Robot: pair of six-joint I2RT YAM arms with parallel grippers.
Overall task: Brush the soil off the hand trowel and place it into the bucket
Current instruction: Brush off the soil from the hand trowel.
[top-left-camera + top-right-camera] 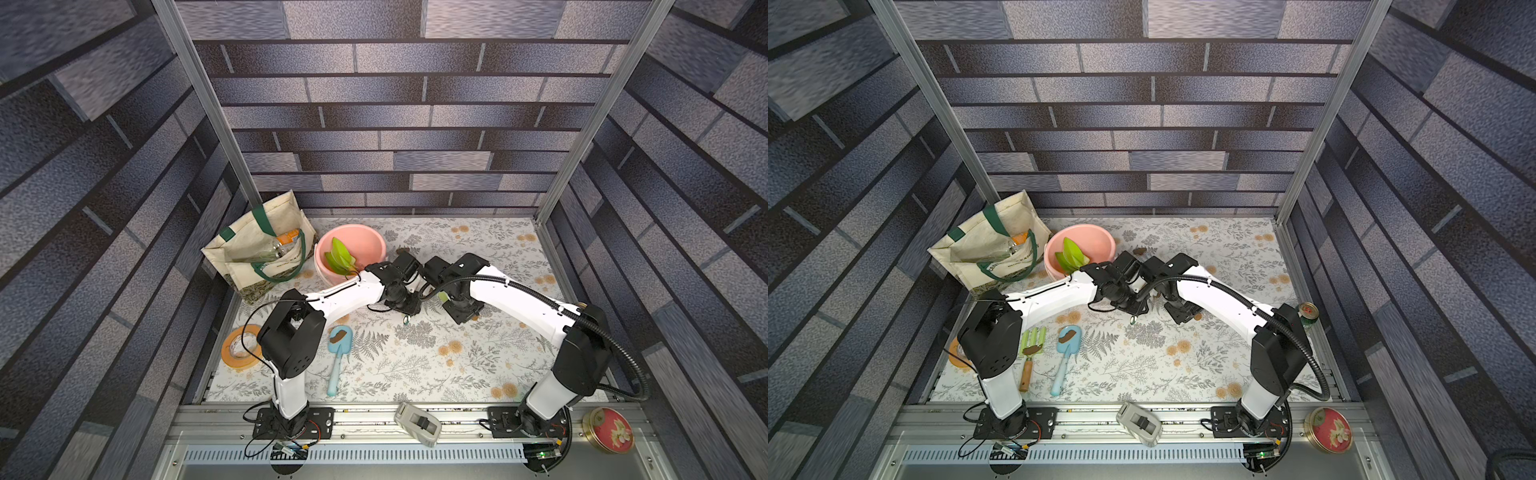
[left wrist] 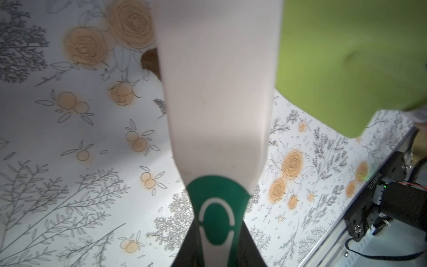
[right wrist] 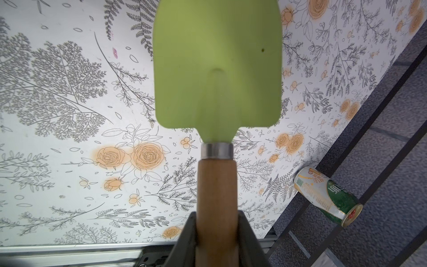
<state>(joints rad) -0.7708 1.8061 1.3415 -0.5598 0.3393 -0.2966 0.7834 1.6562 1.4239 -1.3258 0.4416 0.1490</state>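
My right gripper (image 3: 217, 222) is shut on the wooden handle of a hand trowel (image 3: 217, 69) with a light-green blade, held above the flowered table. No soil shows on the blade face in the right wrist view. My left gripper (image 2: 217, 242) is shut on a flat white tool with a green neck (image 2: 217, 92), right beside the green blade (image 2: 346, 57). A dark-brown soil blob (image 2: 150, 62) lies on the table behind the white tool. The pink bucket (image 1: 365, 237) stands just left of both wrists, with green blades (image 1: 338, 253) inside it.
A blue trowel (image 1: 338, 357) with a soil blob (image 1: 338, 336) and a green hand rake (image 1: 1032, 345) lie front left. A cream tote bag (image 1: 262, 253) stands back left, a tape roll (image 1: 239, 347) at the left edge, a can (image 1: 1308, 311) at the right edge.
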